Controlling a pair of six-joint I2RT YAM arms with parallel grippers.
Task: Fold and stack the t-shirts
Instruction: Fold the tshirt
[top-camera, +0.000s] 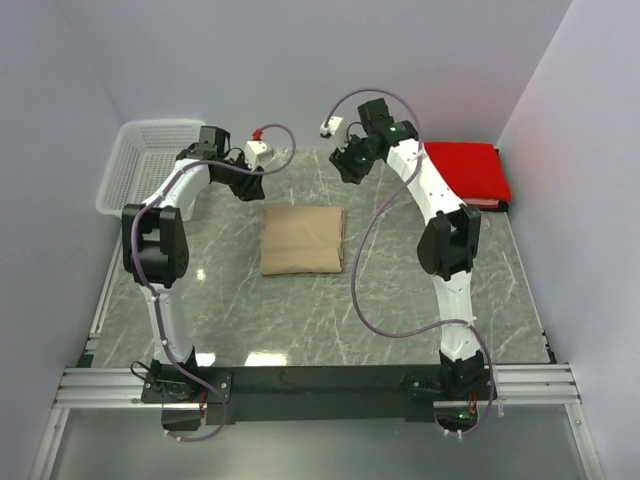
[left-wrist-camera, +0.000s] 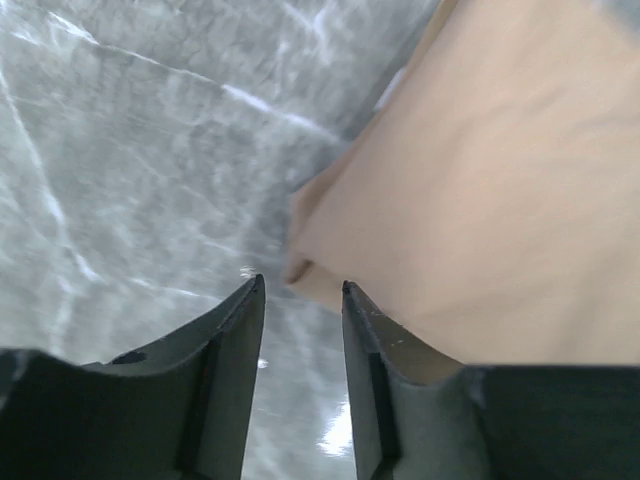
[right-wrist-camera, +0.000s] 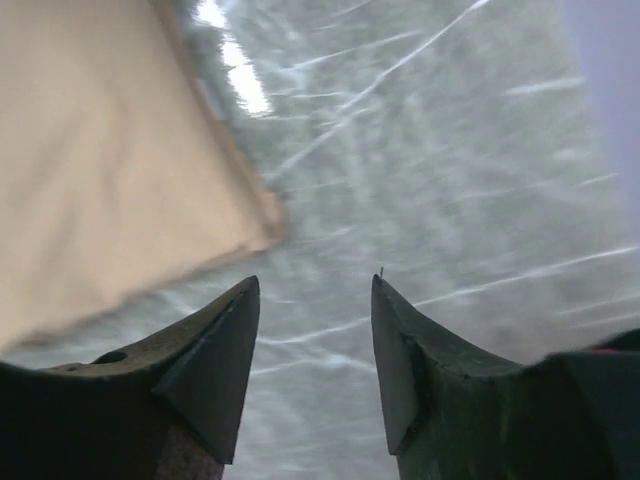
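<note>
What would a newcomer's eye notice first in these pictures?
The folded tan t-shirt lies in the middle of the marble table. The bright red t-shirt lies folded at the far right corner, and a white mesh basket stands at the far left. The left gripper and right gripper are open and empty.

This is a robotics lab test cell. Plain pale walls (top-camera: 300, 60) box in a grey marble-patterned table (top-camera: 300, 320) on the left, far and right sides. An aluminium rail (top-camera: 100, 385) at the near edge carries two cabled robot arms, left arm (top-camera: 160, 250) and right arm (top-camera: 440, 215).
</note>
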